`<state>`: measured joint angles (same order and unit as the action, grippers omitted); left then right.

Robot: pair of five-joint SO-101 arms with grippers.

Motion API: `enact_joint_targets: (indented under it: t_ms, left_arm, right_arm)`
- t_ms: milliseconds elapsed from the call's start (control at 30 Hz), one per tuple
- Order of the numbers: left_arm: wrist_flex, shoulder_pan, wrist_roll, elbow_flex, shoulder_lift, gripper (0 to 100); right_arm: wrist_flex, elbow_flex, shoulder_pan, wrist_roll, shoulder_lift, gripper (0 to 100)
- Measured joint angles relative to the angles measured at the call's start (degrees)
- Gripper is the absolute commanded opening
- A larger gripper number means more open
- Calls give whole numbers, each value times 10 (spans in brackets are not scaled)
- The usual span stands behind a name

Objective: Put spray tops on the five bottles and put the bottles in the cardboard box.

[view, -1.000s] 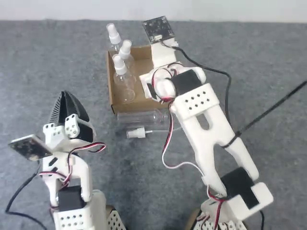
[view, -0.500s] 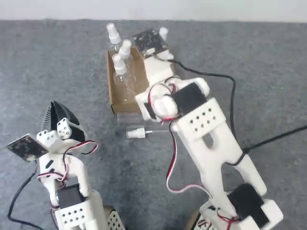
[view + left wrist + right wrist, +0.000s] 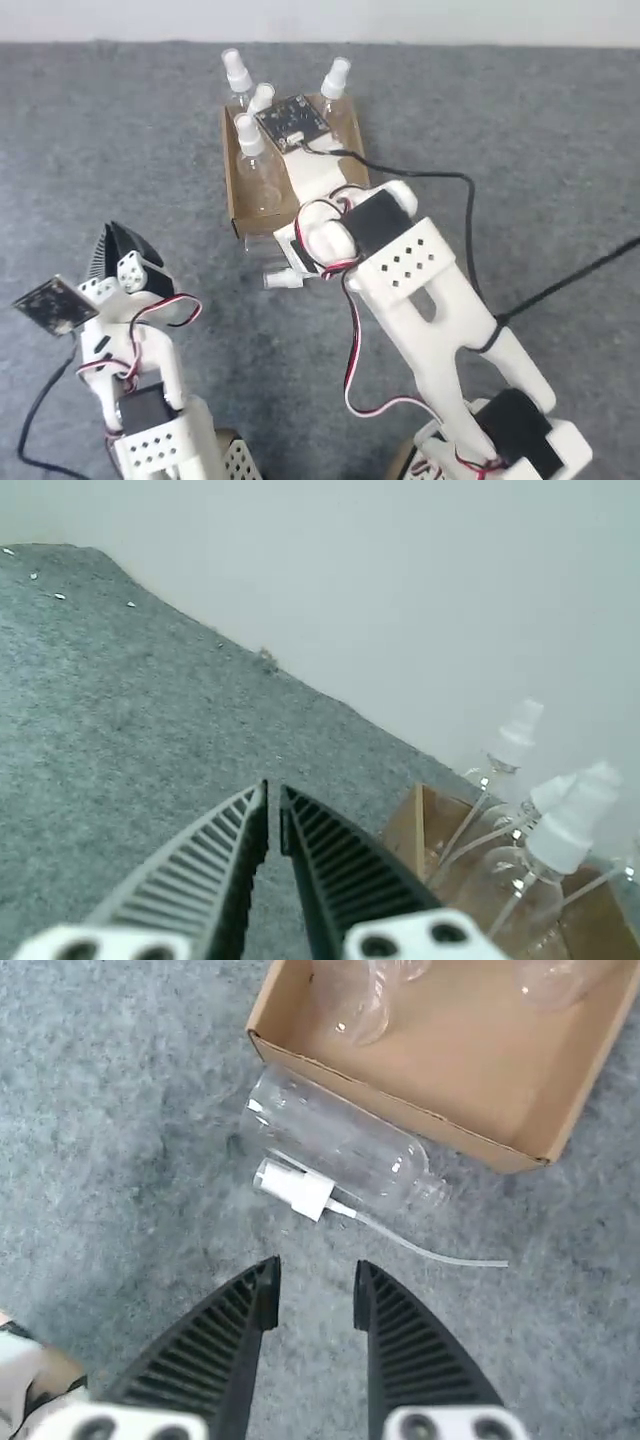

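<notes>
capped bottles [image 3: 258,170] stand in the cardboard box [image 3: 231,190], an uncapped bottle [image 3: 340,1145] lies outside along its near wall, and a spray top [image 3: 293,1187] lies just before that bottle.

- You have a grey carpeted table [image 3: 520,150].
- Just ahead of your right claw [image 3: 312,1278] lies a loose spray top [image 3: 295,1188].
- A bottle [image 3: 340,1145] lies on its side just past it.
- The cardboard box [image 3: 470,1070] sits beyond.

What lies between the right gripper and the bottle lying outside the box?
The loose spray top, close against the bottle, with bare carpet nearer the right gripper; right wrist view.
</notes>
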<state>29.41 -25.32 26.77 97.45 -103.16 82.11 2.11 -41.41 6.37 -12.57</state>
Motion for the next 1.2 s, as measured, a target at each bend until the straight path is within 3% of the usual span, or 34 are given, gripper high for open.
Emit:
enact_joint_targets:
  t_ms: [600,900,1200]
  left_arm:
    - [0,-20,0,0,0,16]
    - [0,-20,0,0,0,16]
    - [0,-20,0,0,0,16]
  right_arm:
    - [-395,280,-12,0,0,76]
    - [-486,296,-29,0,61,76]
    - [-491,246,-31,0,154,76]
